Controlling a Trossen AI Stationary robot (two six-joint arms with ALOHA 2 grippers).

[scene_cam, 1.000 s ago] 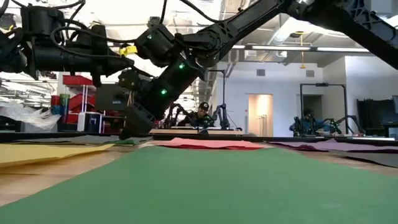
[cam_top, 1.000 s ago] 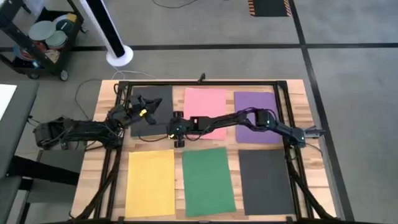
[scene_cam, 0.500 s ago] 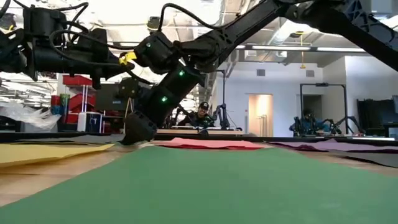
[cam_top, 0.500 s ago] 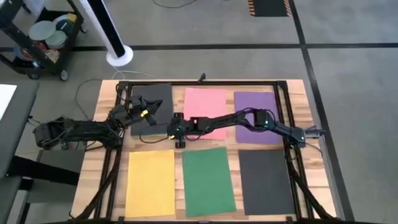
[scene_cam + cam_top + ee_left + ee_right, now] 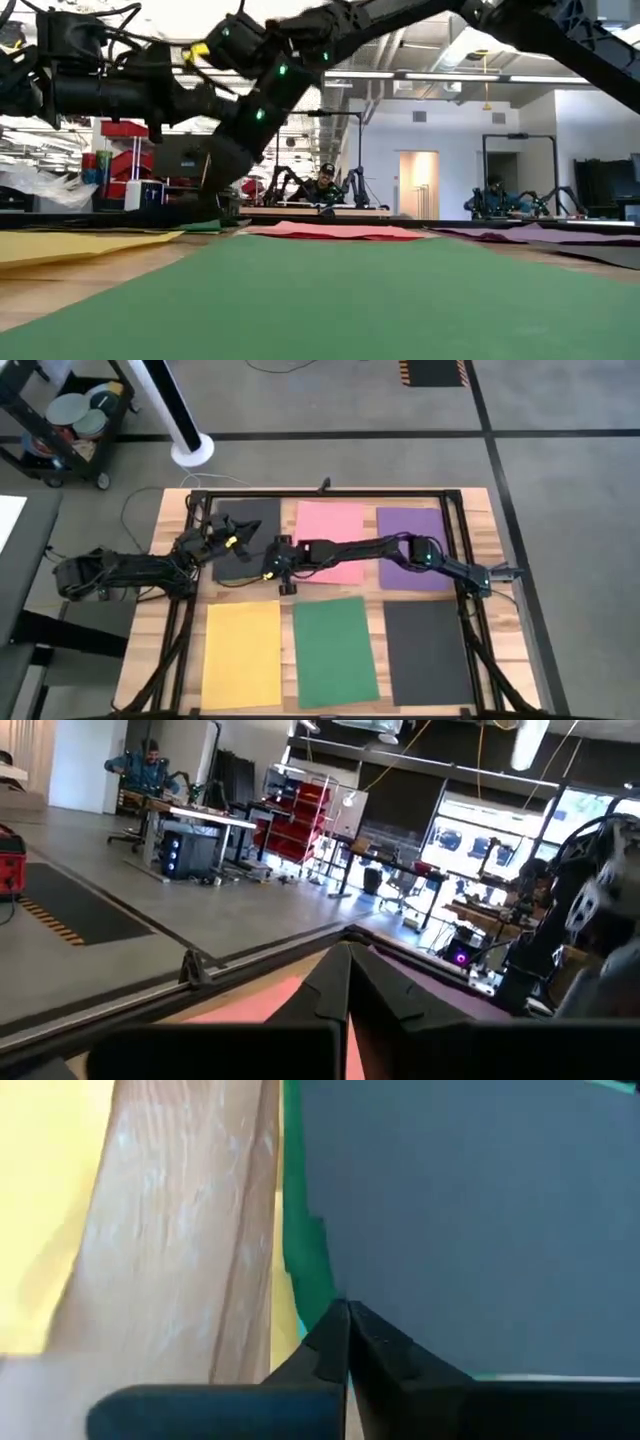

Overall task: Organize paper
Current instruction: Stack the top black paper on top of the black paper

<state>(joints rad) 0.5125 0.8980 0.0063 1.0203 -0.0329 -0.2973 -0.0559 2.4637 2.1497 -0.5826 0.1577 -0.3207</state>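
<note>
A dark grey sheet [image 5: 250, 520] tops a stack at the table's far left. A green sheet [image 5: 300, 1270] and a yellow one [image 5: 286, 1318] stick out under its edge [image 5: 470, 1210]. Pink [image 5: 330, 538] and purple [image 5: 408, 540] paper lie flat along the far side. Yellow [image 5: 243, 652], green [image 5: 335, 650] and black [image 5: 425, 650] sheets lie along the near side. My right gripper [image 5: 274, 572] [image 5: 346, 1312] is shut, its tips at the stack's near right corner. My left gripper [image 5: 224, 526] [image 5: 346, 956] is shut, raised over the stack and holding nothing visible. My right gripper points slanting down at the dark sheet's corner [image 5: 335, 1295], where the green sheet shows beside it. Its own fingers cover the spot, so I cannot tell whether they touch or pinch the paper.
A black metal frame [image 5: 455, 550] runs around the wooden table top [image 5: 170, 630], and both arm bases stand on it. A bare strip of planks [image 5: 190, 1230] lies between the stack and the near yellow sheet. A cart [image 5: 60, 420] and a white post [image 5: 190, 445] stand beyond the far edge.
My right gripper has gone a little toward the table's left edge, tipping as it went. It stays shut. The sheets lie where they were.
</note>
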